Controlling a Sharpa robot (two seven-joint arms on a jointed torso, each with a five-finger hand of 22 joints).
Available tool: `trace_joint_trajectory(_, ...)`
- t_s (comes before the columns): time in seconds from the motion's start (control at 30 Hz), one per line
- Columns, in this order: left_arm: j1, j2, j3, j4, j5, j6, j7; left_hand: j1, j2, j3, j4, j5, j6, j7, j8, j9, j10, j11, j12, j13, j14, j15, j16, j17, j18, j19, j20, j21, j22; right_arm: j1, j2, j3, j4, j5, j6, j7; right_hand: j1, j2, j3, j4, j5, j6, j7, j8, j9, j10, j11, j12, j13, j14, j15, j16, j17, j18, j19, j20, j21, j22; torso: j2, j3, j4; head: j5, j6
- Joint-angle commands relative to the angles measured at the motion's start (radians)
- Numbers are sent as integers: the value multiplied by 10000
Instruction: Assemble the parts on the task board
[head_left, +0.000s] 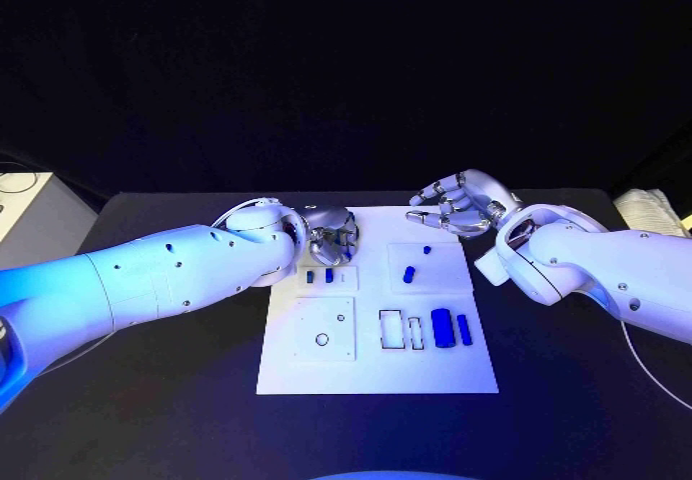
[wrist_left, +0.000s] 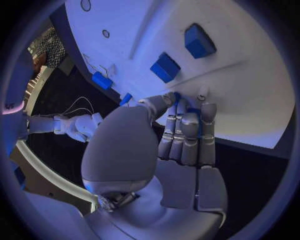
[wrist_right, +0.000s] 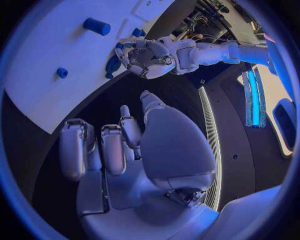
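White task board, blue parts, black table.

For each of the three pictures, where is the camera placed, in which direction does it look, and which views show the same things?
Head view: on the robot's head, looking down at the task board; both arms, left hand, right hand.
Left wrist view: behind the left hand, facing the board and blue parts.
Right wrist view: behind the right hand, facing the board's edge and the left hand.
Shared: all views show the board and the left hand.
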Motion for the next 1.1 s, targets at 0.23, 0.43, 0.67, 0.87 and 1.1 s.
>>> trace_joint_trajectory(0.23, -91, -372, 30, 374, 490, -639, 563, -130, 4, -58, -51, -52, 101, -1, -87, 43, 120, -11, -126, -11, 181, -15, 112, 98, -69, 155, -21, 108, 84, -1, -7, 4, 16, -60, 83, 92, -29, 42, 71, 4, 59, -27, 2, 65, 17, 9, -7, 12, 16, 493, 1, -15, 400, 141, -6, -10, 50, 1204, 2, 1, -15, 4, 39)
trace_joint_trajectory(0.43, -99, -815, 325, 866, 784, -666, 770, -184, -24, -70, -64, -47, 100, 9, -151, 51, 126, 9, -231, -44, 153, -1, 88, 5, -54, 86, -26, 67, 15, -1, -14, 4, 12, -60, 83, 98, -29, 42, 71, 4, 59, -27, 2, 65, 17, 9, -7, 12, 16, 493, 1, -15, 400, 141, -6, -10, 50, 1204, -6, 3, -1, 5, 44)
trace_joint_trajectory(0.67, -102, -1315, 555, 1314, 1058, -551, 812, -291, -53, -100, -51, -48, 159, 5, -213, 82, 138, 30, -413, -106, 69, 23, 41, -137, -31, -51, -18, -26, -105, -2, -42, 4, 7, -60, 82, 104, -29, 42, 71, 4, 59, -27, 2, 65, 17, 9, -7, 12, 16, 493, 1, -15, 400, 141, -6, -10, 50, 1204, -10, 1, 14, 23, 49)
trace_joint_trajectory(0.87, -101, -1627, 602, 1438, 1071, -344, 693, -284, -45, -96, -73, -45, 195, -2, -226, 97, 193, 22, -449, -115, 70, 20, 47, -131, -38, -25, -17, -14, -75, -2, -57, 4, 11, -60, 83, 98, -29, 42, 71, 4, 59, -27, 2, 65, 17, 9, -7, 12, 16, 493, 1, -15, 400, 141, -6, -10, 50, 1204, -6, 7, 0, 50, 44)
trace_joint_trajectory(1.1, -101, -1779, 607, 1305, 884, -306, 552, -310, -62, -122, -88, -53, 256, -8, -245, 122, 286, 13, -496, -125, 120, 14, 90, -47, -56, 50, -16, 27, 1, -2, -68, 4, 10, -60, 73, 93, -29, 42, 71, 4, 59, -27, 2, 65, 17, 9, -7, 12, 16, 493, 1, -15, 400, 141, -6, -10, 50, 1204, -7, 3, 13, 92, 50)
